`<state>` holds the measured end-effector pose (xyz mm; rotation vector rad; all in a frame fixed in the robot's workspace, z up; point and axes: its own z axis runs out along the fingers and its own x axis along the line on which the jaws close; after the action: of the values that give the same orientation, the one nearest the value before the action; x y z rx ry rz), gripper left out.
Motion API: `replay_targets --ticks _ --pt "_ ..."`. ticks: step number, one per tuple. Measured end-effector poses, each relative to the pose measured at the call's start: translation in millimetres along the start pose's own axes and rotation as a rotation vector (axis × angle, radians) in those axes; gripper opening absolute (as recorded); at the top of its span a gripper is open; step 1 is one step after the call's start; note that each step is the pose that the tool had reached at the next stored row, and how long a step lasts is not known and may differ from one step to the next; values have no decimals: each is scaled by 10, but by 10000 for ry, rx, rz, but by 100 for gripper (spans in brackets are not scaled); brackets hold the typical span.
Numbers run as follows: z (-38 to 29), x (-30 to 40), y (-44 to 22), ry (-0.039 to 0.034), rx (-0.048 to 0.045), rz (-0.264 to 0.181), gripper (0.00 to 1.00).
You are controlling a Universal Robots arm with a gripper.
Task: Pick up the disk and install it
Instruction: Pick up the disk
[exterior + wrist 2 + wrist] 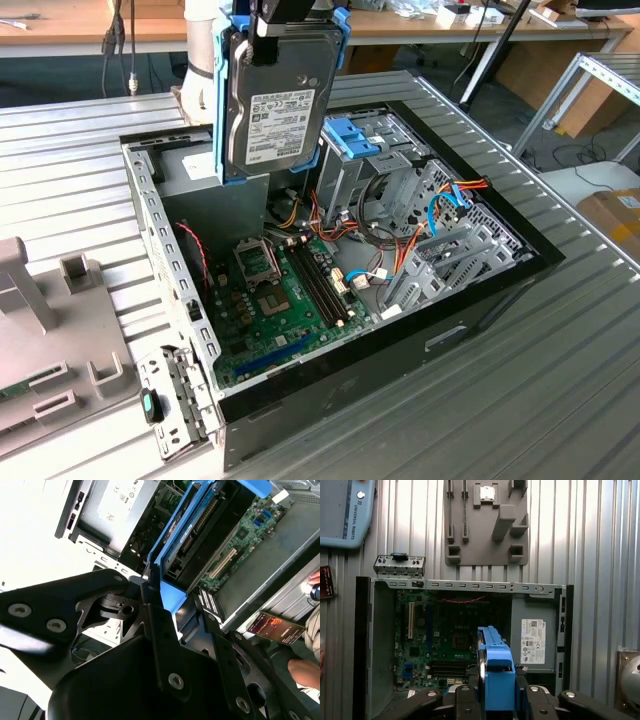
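Ribbed metal table [560,390], open computer case [160,235]; above it, the disk [275,100] upright, gripped by the hand [499,702].

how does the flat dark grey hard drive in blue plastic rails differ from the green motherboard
The hard drive hangs upright, clamped in the gripper above the black open case; the motherboard lies flat inside it. The hard drive is grey, framed by blue rails; the motherboard is green. Both are flat.

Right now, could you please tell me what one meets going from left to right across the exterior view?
Grey fixture plate → disk, held upright → silver cage with blue clips → cardboard box.
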<state>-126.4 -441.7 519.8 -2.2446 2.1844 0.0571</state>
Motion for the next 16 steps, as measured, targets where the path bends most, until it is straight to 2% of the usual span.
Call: replay_targets --ticks 5,16 --pt "0 5 0 -1 0 -1 36" --pt "-6 191 5 -1 1 -1 36"
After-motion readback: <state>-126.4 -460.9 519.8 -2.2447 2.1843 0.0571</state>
